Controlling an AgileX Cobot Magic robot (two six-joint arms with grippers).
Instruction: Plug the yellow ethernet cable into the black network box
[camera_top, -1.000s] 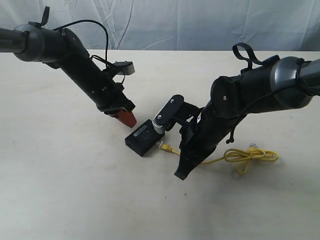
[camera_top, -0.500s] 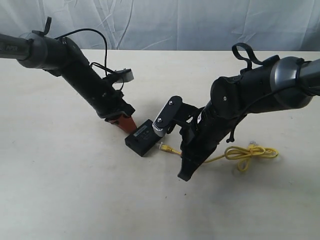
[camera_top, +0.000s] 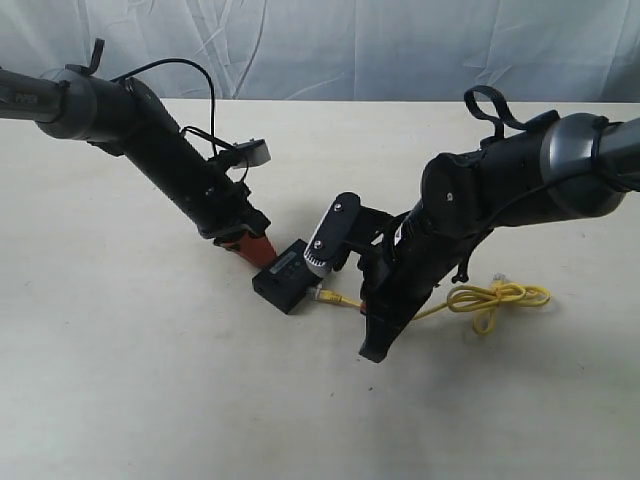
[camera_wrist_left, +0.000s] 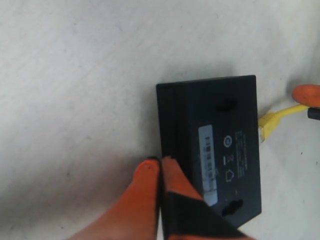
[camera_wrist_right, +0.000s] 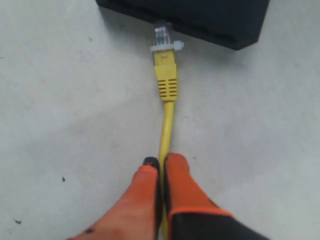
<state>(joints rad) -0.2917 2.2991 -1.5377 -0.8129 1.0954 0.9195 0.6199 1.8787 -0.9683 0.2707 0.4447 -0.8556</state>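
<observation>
The black network box (camera_top: 285, 275) lies flat on the table, its pale label strip (camera_wrist_left: 207, 162) facing up. My left gripper (camera_wrist_left: 160, 167) is shut with nothing in it, its orange fingertips (camera_top: 252, 246) resting against one side of the box (camera_wrist_left: 215, 145). On the opposite side, my right gripper (camera_wrist_right: 161, 162) is shut on the yellow ethernet cable (camera_wrist_right: 167, 125) a short way behind its plug. The clear plug (camera_wrist_right: 161, 34) points at the box's side wall (camera_wrist_right: 200, 20) and touches it, with most of the plug showing outside. The cable's coil (camera_top: 495, 300) lies to the right.
The right arm's wrist camera (camera_top: 333, 232) hangs just over the box. The right arm's body (camera_top: 470, 200) covers part of the cable run. A white cloth backdrop (camera_top: 400, 45) stands behind the table's far edge.
My left gripper has come down and to the right until its tips meet the box. My right gripper has turned slightly in place, bringing the plug closer to the box and shifting the coil slightly left.
</observation>
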